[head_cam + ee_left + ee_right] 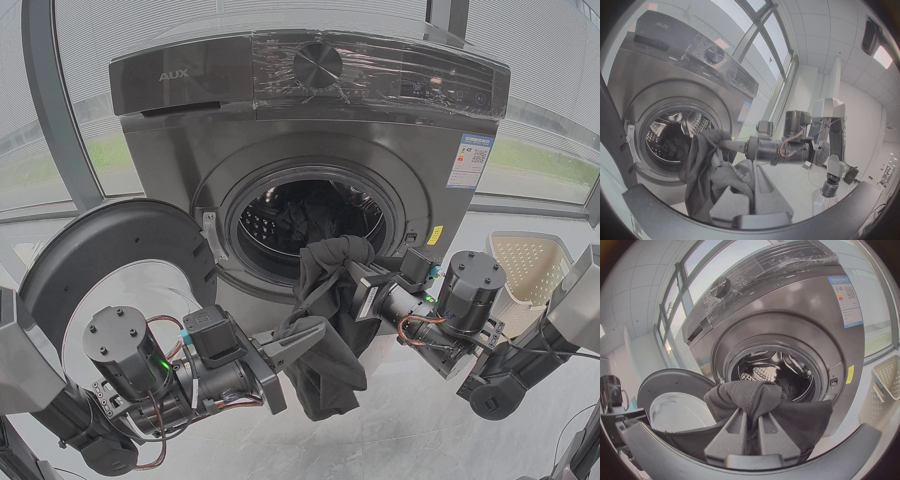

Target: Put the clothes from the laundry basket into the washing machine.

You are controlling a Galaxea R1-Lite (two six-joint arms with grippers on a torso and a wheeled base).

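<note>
From the head view, the washing machine [312, 131] stands square ahead. It is dark grey metal with clear film taped over its control panel. Its round door [112, 250] is swung wide to the left, and its glass bowl faces outward. Dark clothes lie inside the perforated steel drum [262, 219]. The black garment [325, 350] hangs across the lower rim of the opening and partly blocks it. The right gripper [353, 269] has its fingers closed on the bunched top of the cloth, just outside the opening. The limp, matte fabric hangs with its long axis nearly vertical and its hem above the pale tiled floor [406, 425]. The left gripper [306, 337] reaches in from the lower left to the middle of the cloth. A beige plastic laundry basket [531, 275] with holed walls stands to the right of the machine, behind the right arm.

From the left wrist view, a grey fold of the garment lies between the left gripper's two wedge-shaped fingers. They seem pinched on it, though the cloth hides the tips. The right gripper comes in level from the side and holds the top bunch in front of the drum.

From the right wrist view, the right gripper's fingers sit close together. A thick roll of fabric is clamped between them and points at the drum mouth.
</note>
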